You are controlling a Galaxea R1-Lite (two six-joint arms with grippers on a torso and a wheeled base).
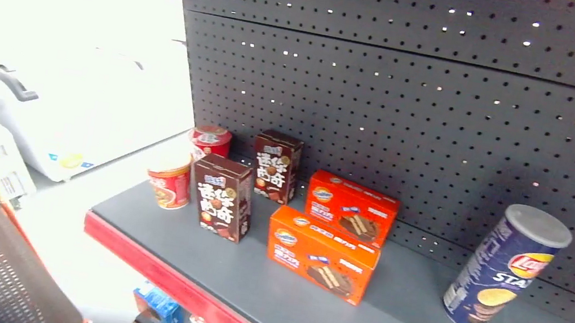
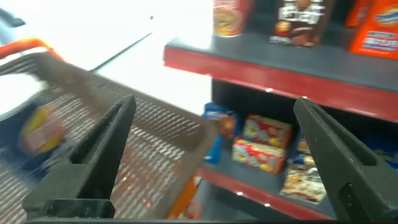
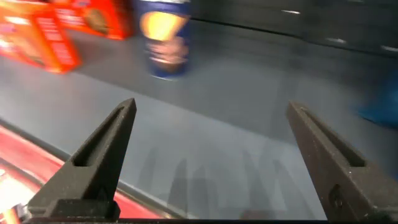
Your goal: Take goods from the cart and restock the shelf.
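Standing: two orange boxes (image 1: 352, 206) (image 1: 321, 254), one can (image 1: 505, 268)

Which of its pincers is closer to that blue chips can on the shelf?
Right. The right pincer hangs open at the shelf, with the chips can ahead. The left pincer is by the cart basket.
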